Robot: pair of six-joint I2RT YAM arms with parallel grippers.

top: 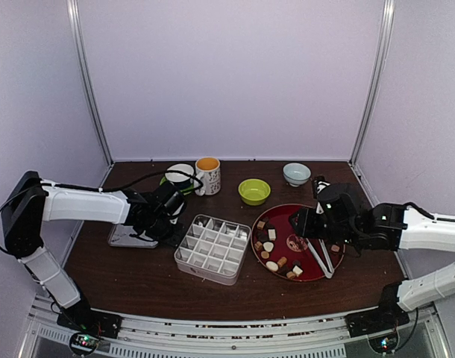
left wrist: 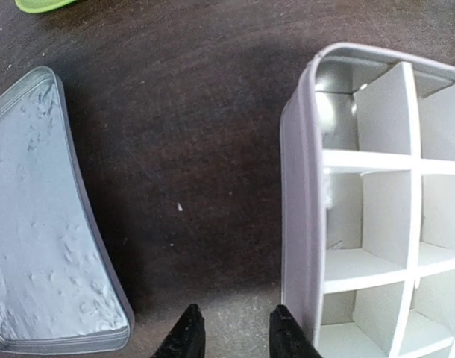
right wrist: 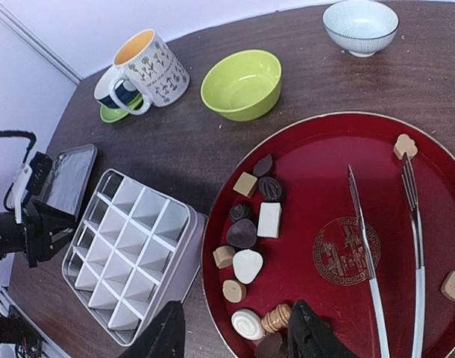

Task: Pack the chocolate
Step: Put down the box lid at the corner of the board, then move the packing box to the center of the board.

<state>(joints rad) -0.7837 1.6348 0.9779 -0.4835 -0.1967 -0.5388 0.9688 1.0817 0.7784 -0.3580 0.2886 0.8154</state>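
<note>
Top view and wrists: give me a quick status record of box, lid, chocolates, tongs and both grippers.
divided box: open, every visible compartment empty
lid: lying flat, left of the box
chocolates: all on the red tray, none packed
tongs: lying on the tray, not held
left gripper: open, low between lid and box, holding nothing
right gripper: open over the tray, holding nothing
</note>
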